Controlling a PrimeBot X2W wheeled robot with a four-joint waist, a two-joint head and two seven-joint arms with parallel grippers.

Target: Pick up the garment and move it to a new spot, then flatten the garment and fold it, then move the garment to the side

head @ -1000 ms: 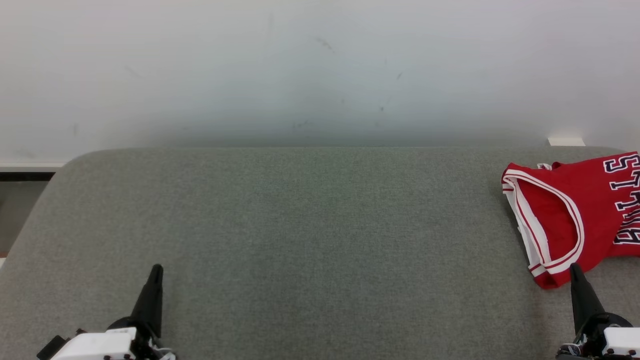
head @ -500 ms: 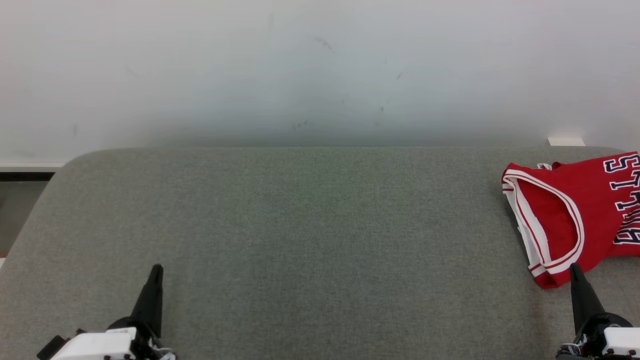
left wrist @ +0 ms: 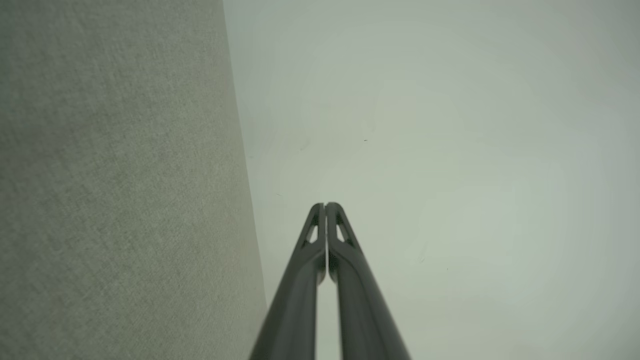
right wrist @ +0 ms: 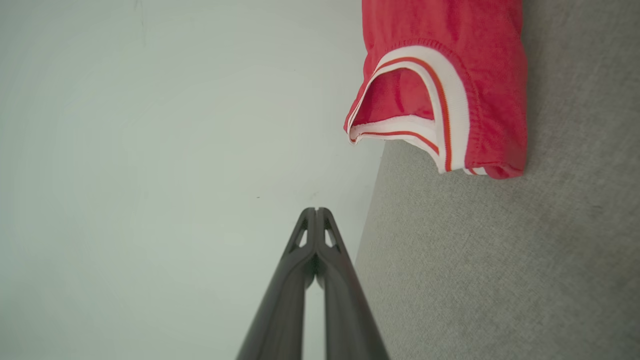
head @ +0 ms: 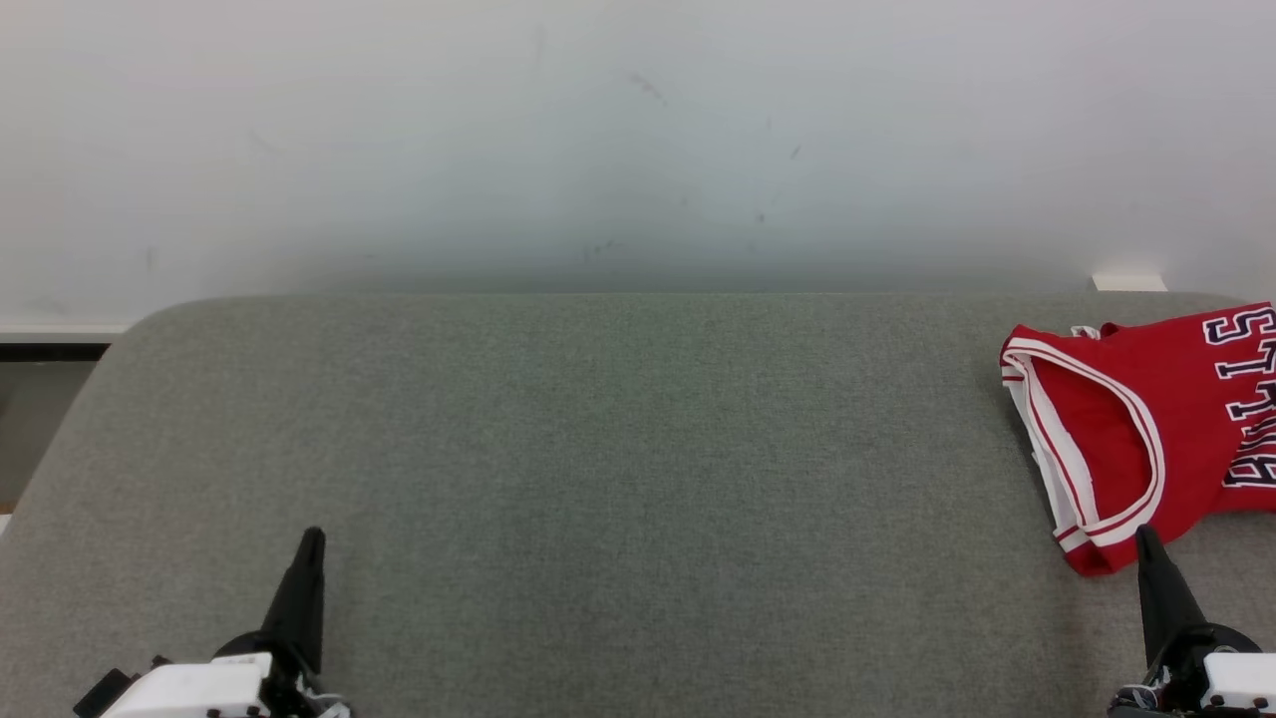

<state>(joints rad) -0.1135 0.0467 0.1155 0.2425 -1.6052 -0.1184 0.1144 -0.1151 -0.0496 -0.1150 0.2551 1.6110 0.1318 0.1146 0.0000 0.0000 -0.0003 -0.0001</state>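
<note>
The jersey (head: 1146, 439) is red. It has white trim (head: 1159, 454) with thin red lines along its openings. It also has dark letters (head: 1246, 369) with white edges. The letters run off the right side of the head view, so I cannot read the word. The jersey lies in a loose heap, not flat. One opening gapes wide, and you can see red cloth inside it.

It sits on the grey worktop (head: 598, 449), far over on the robot's right side, close to the back edge. A pale wall (head: 598, 130) stands behind the worktop.

The left hand (head: 314, 536) is at the near left of the worktop, well away from the jersey. In the left wrist view, the left hand (left wrist: 325, 204) has its two dark fingers pressed together, with nothing between them.

The right hand (head: 1144, 531) is at the near right, and its tip points at the jersey's closest corner. In the right wrist view, the right hand (right wrist: 316, 209) has its fingers together too, and they hold nothing. There the jersey (right wrist: 480, 30) is near the tip but does not touch it.
</note>
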